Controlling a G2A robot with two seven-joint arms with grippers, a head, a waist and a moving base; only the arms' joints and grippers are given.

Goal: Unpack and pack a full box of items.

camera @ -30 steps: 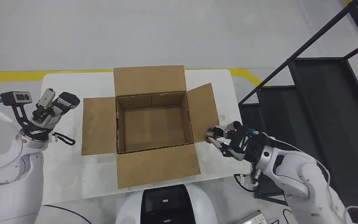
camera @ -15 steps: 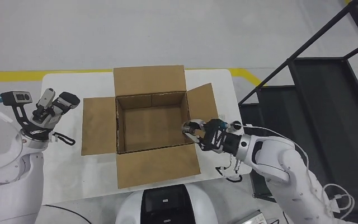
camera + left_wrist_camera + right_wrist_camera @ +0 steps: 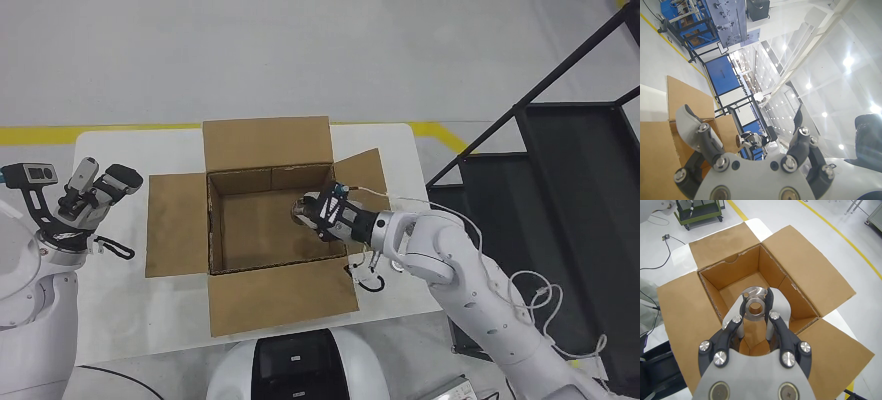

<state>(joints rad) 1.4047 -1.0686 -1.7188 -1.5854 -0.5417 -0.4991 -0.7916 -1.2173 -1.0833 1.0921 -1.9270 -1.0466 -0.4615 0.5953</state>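
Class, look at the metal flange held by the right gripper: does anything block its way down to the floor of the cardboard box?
Nothing visible does. The right gripper holds the metal flange over the opening of the cardboard box. The box's four flaps lie folded outward, and only bare cardboard floor shows beneath the flange.

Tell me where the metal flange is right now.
The metal flange is gripped in the right tool, held over the open cardboard box. In the top view it lies within the opening's outline, close to the box's right-hand wall.
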